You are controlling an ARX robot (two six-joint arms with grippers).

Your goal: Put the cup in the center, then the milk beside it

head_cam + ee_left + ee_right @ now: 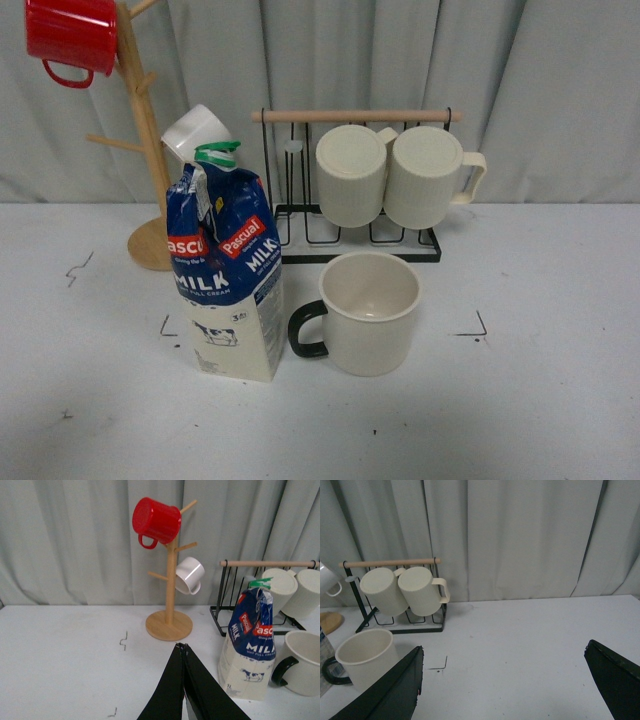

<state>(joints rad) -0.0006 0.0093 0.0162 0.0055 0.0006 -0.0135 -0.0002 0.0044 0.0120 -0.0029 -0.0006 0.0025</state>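
The wide cream mug with the shiny black loop handle (370, 312) stands upright between the corner marks on the table. The tall blue and cream milk carton with a green cap (227, 275) stands just beside its handle, ahead of the left claw (185, 652) and a little to the mug's side of it.

The left claw is pinched closed on nothing. The right claw (502, 680) is spread wide apart, and the mug sits beyond its one finger.

The carton is tall and crumpled at the top (a bump could tip it onto the mug).

It says "Pascual" in red labels and "MILK" in white.

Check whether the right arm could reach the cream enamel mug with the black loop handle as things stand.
Probably yes: the right gripper is open, and the mug stands upright just ahead with bare table between.
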